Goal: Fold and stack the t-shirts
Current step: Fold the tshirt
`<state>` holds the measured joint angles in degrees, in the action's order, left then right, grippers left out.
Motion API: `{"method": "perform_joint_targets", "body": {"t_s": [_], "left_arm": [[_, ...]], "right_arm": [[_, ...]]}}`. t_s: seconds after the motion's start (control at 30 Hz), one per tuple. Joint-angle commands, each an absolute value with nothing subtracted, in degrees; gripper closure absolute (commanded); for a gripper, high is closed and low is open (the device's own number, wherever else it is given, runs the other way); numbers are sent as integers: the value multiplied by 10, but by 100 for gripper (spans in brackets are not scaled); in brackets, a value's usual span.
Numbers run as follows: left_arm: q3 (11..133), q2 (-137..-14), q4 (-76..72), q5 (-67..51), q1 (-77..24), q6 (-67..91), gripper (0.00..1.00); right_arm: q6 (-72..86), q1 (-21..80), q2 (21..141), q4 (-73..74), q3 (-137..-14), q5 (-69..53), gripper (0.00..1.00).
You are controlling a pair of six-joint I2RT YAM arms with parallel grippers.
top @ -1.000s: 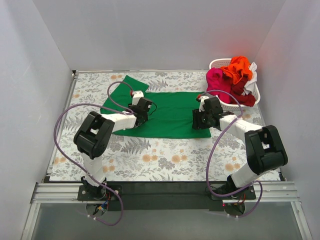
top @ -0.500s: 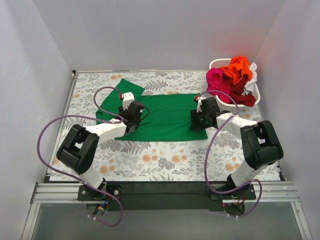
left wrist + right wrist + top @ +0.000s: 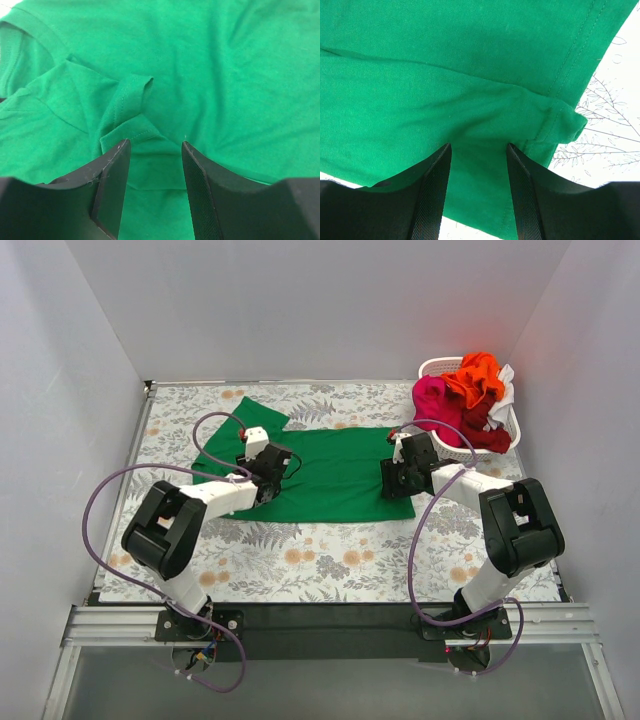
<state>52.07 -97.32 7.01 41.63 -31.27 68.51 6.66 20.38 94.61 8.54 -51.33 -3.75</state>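
A green t-shirt [image 3: 335, 465] lies spread on the floral table, one sleeve pointing to the back left. My left gripper [image 3: 267, 478] is over its left part, jaws open, with a bunched sleeve hem [image 3: 127, 112] just ahead of my fingertips [image 3: 152, 150]. My right gripper [image 3: 397, 480] is over the shirt's right edge, jaws open [image 3: 479, 150], with green cloth [image 3: 420, 75] under and between the fingers and the hem corner [image 3: 567, 125] to the right. Orange [image 3: 478, 375], magenta [image 3: 432, 398], dark red [image 3: 487, 432] and white [image 3: 505, 390] shirts are piled in the basket.
A white plastic basket [image 3: 436, 366] stands at the back right corner. White walls close the table at the back and both sides. The floral tabletop [image 3: 330, 560] lies bare between the shirt and the arm bases. Purple cables loop beside both arms.
My left gripper has shifted left along the shirt and its elbow has swung. My right gripper has moved slightly left. The shirt's near edge has shifted a little.
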Motion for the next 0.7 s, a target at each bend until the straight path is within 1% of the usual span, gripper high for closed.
{"method": "perform_joint_targets", "body": {"t_s": [0.0, 0.13, 0.27, 0.5, 0.67], "left_arm": [[544, -968, 83, 455, -306, 700, 57], [548, -979, 86, 453, -291, 697, 57], [544, -987, 83, 427, -270, 702, 60], [557, -1011, 76, 420, -268, 693, 67], [564, -1014, 67, 413, -268, 686, 67]], "right_arm": [[62, 207, 952, 103, -527, -26, 56], [62, 207, 954, 104, -527, -27, 56], [62, 206, 953, 103, -527, -27, 56], [61, 206, 955, 105, -529, -29, 56], [61, 207, 954, 105, -529, -30, 56]]}}
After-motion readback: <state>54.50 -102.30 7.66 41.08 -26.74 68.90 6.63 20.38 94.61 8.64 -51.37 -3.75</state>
